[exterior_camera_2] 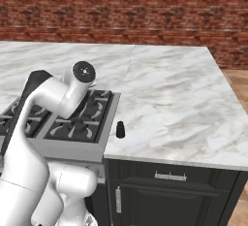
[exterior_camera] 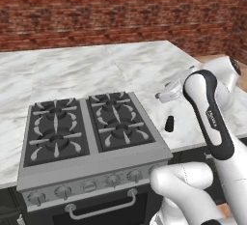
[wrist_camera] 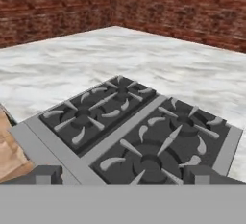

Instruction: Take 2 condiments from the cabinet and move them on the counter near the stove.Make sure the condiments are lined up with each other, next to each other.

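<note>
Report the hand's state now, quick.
Hand: open, fingertips wide apart, holding nothing, looking over the stove.

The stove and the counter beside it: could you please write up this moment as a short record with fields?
stove: four-burner gas range, black grates, a row of knobs on its steel front
counter: white-grey veined marble worktop, on both sides of the stove
condiment on counter: one small black bottle, upright, just to the right of the stove, near the front edge
gripper: fingertips wide apart, holding nothing, looking across the burners
backdrop: red brick wall
task state: one bottle by the stove, no second one beside it yet
</note>
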